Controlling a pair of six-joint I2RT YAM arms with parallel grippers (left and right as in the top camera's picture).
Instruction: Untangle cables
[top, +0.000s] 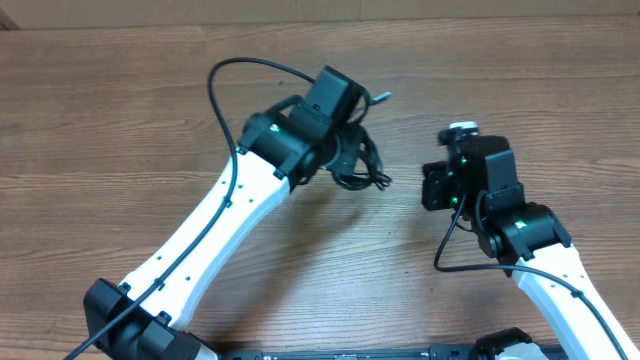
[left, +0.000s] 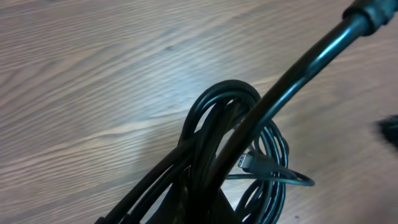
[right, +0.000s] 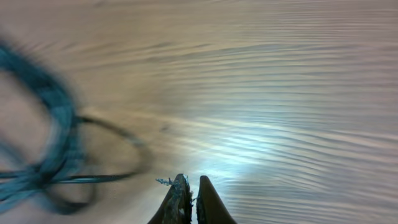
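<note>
Overhead, left gripper (top: 350, 148): mine sits at the far middle of the table (top: 120, 120), directly over the cables (top: 365, 172). Its jaws are hidden under the wrist.
Overhead, cables: a dark looped bundle is gathered at my left gripper. One plug end (top: 381, 98) pokes out on the far side.
Overhead, right gripper (top: 432, 188): near the bundle on its right, apart from it.
Left wrist, cables (left: 214, 115): the loops fill the lower middle above the table (left: 93, 74). The strands gather and run down to the bottom edge, where my fingers sit, and a small plug (left: 249, 163) lies among the loops.
Left wrist, thick cord (left: 298, 68): blurred, it crosses in front of the loops from the top right corner. I cannot tell whether it is one of the cables.
Left wrist, grip: clenched on the gathered strands.
Right wrist, right gripper (right: 192, 190): my fingers are pressed together with nothing between them, over bare table (right: 280, 93).
Right wrist, cables (right: 53, 143): a blurred tangle at the left edge, clear of my fingertips.
</note>
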